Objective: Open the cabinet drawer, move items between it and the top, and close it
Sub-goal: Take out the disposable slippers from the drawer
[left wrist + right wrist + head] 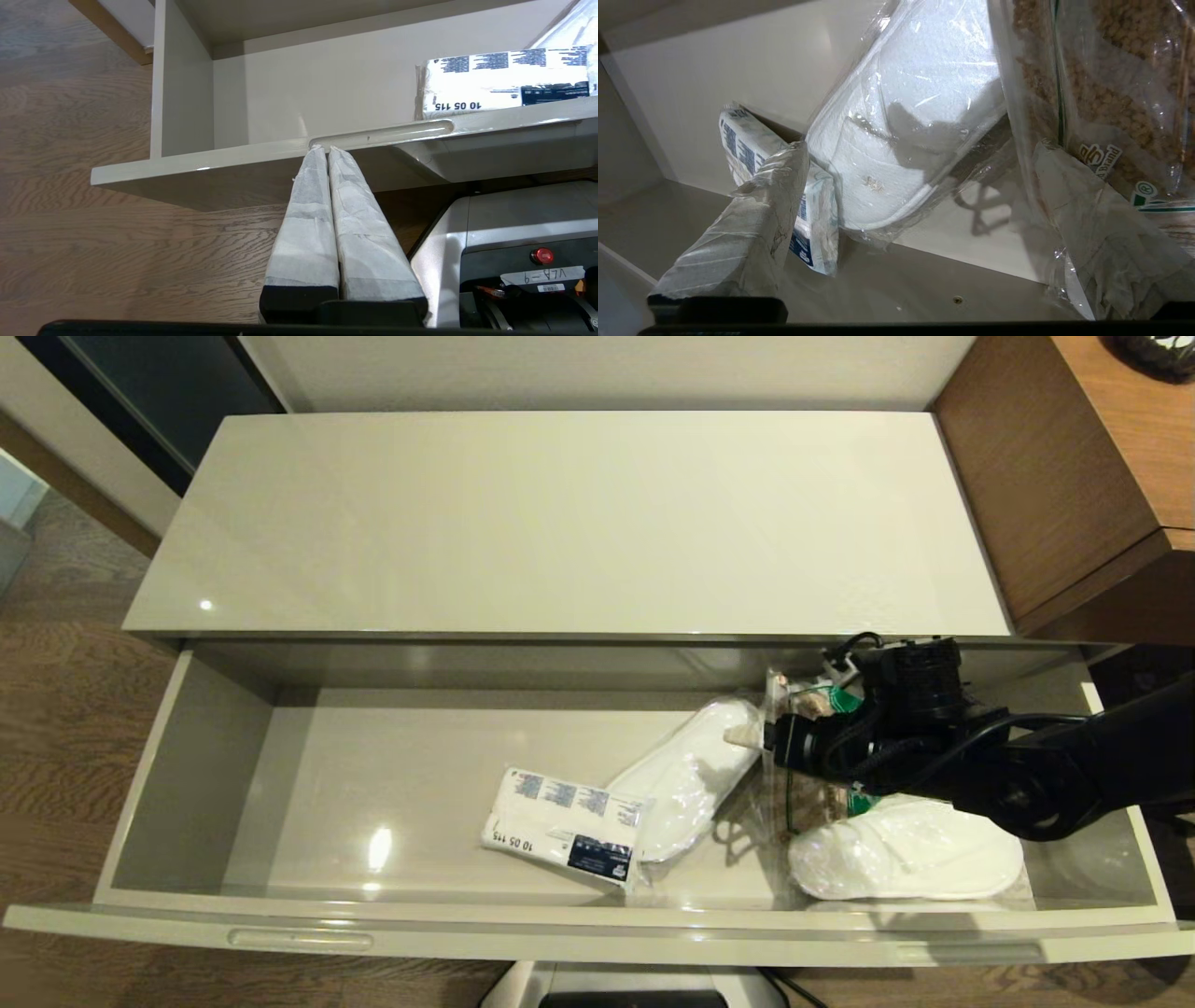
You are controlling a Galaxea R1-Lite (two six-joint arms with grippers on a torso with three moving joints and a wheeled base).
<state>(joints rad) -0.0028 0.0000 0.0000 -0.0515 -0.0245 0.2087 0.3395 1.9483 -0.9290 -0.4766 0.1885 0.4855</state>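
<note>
The cabinet drawer [597, 933] stands pulled out below the glossy top [579, 513], which carries nothing. Inside lie the white tissue packet [565, 826] and, beside it, a wrapped white slipper [691, 775]. My right gripper [756, 737] hangs open inside the drawer, over that slipper [901, 116]. One of its fingers [761, 210] is in front of the tissue packet [738, 149]; the other is against a clear snack bag [1111, 70]. My left gripper [324, 148] is shut, its tips at the left slot handle [383, 133] on the drawer front; it is out of the head view.
A second wrapped slipper [906, 859] lies at the drawer's right front, under my right arm. The snack bag [822, 695] with a green label sits at the back right. Taller brown wood furniture [1055, 476] borders the cabinet on the right. The drawer's far left holds nothing.
</note>
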